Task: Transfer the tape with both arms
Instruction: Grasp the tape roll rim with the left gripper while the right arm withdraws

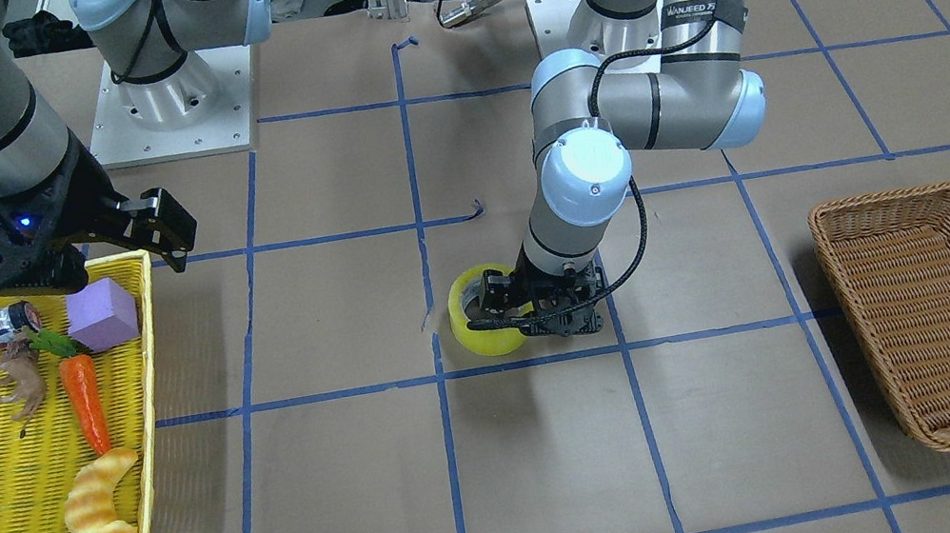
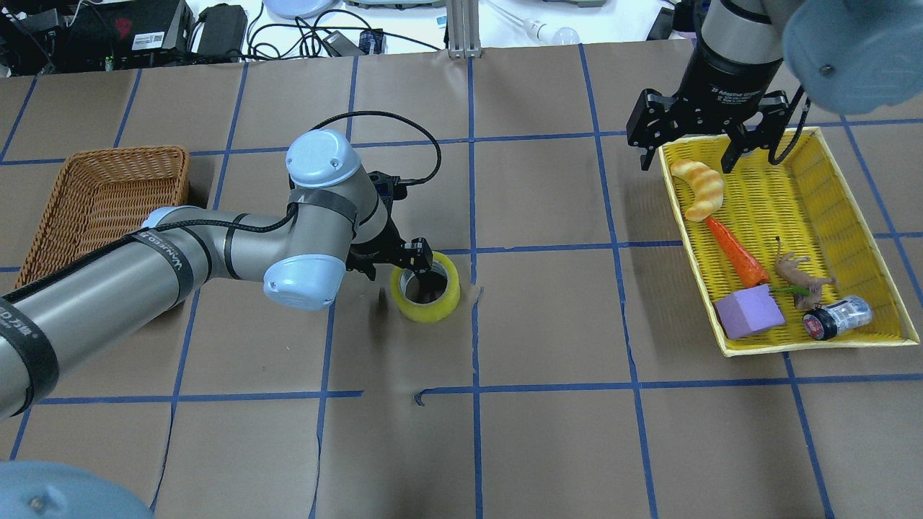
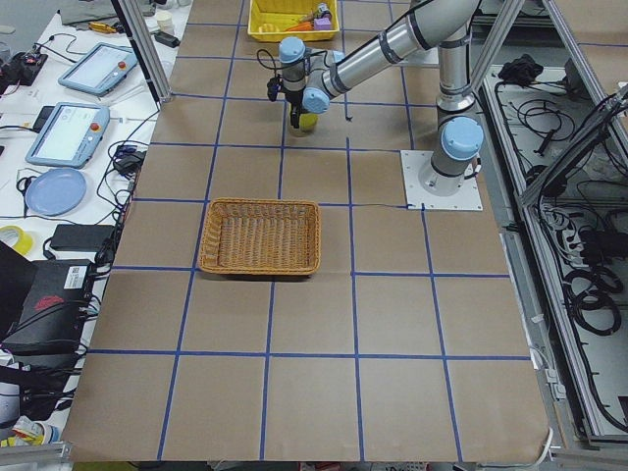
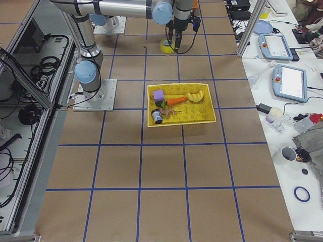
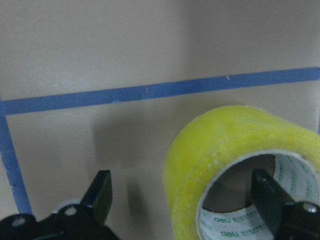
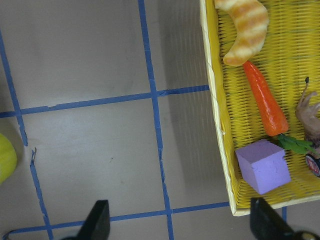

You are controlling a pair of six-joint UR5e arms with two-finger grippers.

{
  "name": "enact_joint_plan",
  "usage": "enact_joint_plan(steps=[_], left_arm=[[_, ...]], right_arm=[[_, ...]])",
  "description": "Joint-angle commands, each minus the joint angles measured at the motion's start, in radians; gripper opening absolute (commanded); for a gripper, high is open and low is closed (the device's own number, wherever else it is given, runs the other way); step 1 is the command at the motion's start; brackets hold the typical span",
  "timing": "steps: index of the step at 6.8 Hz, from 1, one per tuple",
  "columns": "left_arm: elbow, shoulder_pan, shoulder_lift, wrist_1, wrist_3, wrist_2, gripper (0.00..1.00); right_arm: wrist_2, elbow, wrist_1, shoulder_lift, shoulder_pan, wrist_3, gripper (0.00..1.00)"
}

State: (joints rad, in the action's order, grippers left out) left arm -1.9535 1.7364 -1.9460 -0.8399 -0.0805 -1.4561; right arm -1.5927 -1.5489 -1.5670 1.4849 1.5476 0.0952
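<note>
Overhead exterior view: the tape [image 2: 427, 311], a glossy translucent-yellow roll with a whitish core, lies flat near the middle of the brown-paper table [image 2: 555, 310], beside a blue grid line and with bare paper all round it. The wicker basket [image 2: 108, 187] and the yellow mesh tray [image 2: 829, 209] sit well apart at opposite ends. The left gripper [image 5: 182, 192] points down from a bent arm with its jaws spread, one finger [image 5: 100, 192] outside the roll and seemingly clear of it, the other in the core. The right gripper [image 2: 686, 162] hangs spread and empty over the tray's edge.
</note>
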Motion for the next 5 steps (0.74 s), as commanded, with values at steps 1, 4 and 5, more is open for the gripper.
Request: enact_joint_plan(steps=[1,4,5], left_arm=[[-0.001,0.0,0.001,-0.01,-0.025,-0.004,0.05],[0.036,-0.053,0.051,-0.109,-0.025,-0.01,0.0],[0.1,-0.14,0.082,-0.228,0.072,-0.036,0.0]], right_arm=[[0.0,0.001,-0.005,-0.001,0.0,0.001,1.0],[0.004,0.001,-0.013,-0.001,0.0,-0.002,1.0],[0.007,0.001,-0.015,-0.002,0.0,-0.002,1.0]])
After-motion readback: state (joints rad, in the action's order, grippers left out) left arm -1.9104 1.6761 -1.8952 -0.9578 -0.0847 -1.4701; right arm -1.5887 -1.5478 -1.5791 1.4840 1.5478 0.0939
